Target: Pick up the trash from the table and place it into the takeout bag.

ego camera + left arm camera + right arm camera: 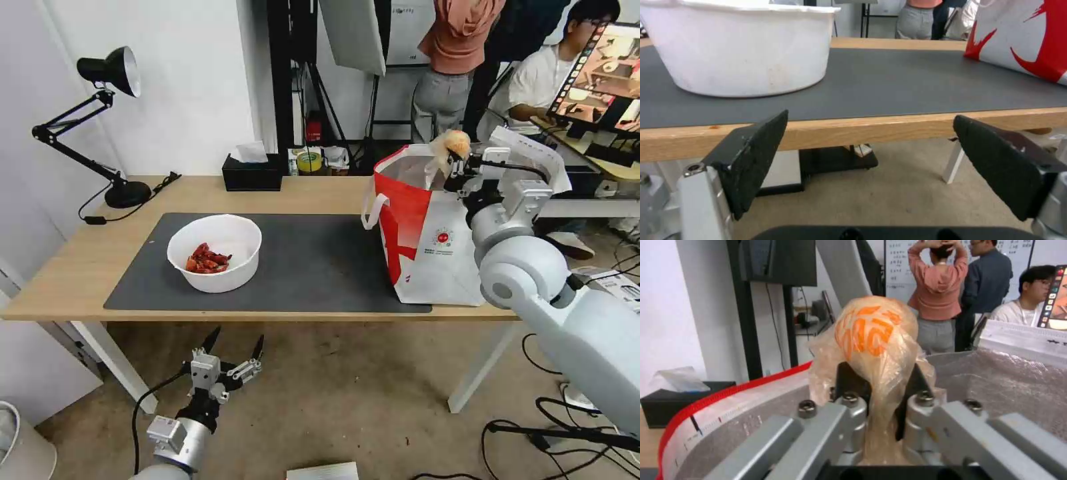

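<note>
My right gripper (pixel 453 162) is shut on the tan plastic-wrapped ball (pixel 452 143) and holds it just above the open mouth of the red-and-white takeout bag (pixel 427 240). In the right wrist view the ball (pixel 871 333) sits pinched between the black fingers (pixel 849 383), with the bag's silver lining (pixel 1009 380) behind it. The white bowl (pixel 215 252) with red shell scraps (pixel 207 259) rests on the table's dark mat (pixel 320 267). Below the table's front edge, my left gripper (pixel 233 347) hangs open; its wrist view shows the bowl (pixel 742 50) ahead.
A black tissue box (pixel 252 173) and a black desk lamp (pixel 107 127) stand at the back of the wooden table (pixel 80 267). Cables lie on the floor at the right. People and a monitor are behind the table.
</note>
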